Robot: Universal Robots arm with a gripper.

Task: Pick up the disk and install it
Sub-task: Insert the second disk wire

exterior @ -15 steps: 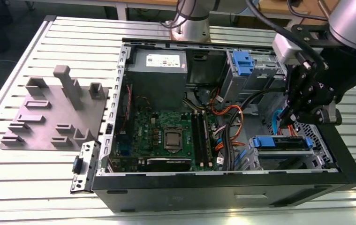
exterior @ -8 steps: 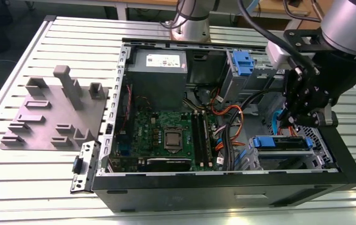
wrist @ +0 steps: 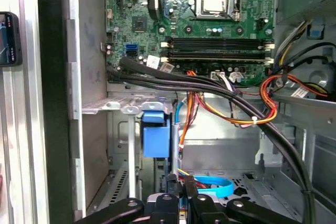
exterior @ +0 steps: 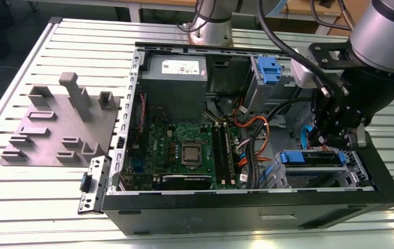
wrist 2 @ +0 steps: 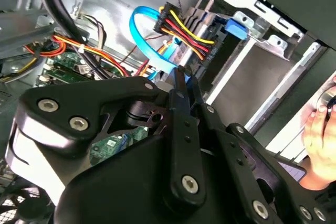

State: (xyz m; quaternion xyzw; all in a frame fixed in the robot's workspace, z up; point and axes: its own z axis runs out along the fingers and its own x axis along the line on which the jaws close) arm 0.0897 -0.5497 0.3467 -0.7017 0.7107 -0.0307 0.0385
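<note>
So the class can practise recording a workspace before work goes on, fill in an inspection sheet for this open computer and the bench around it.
Surface: slatted silver metal table carrying an open black computer case.
Job's things: grey metal drive cage with a blue plastic tab; whether it holds the disk cannot be told.
Clutter: grey moulded fixture block with slots, on the exterior view's left of the case.
Grippers: black gripper hangs inside the case, just above the cage.
Cables: orange, red and yellow wire bundle beside the green motherboard; light blue flat cable loop.
Surroundings: a person's hand beside the case.
</note>
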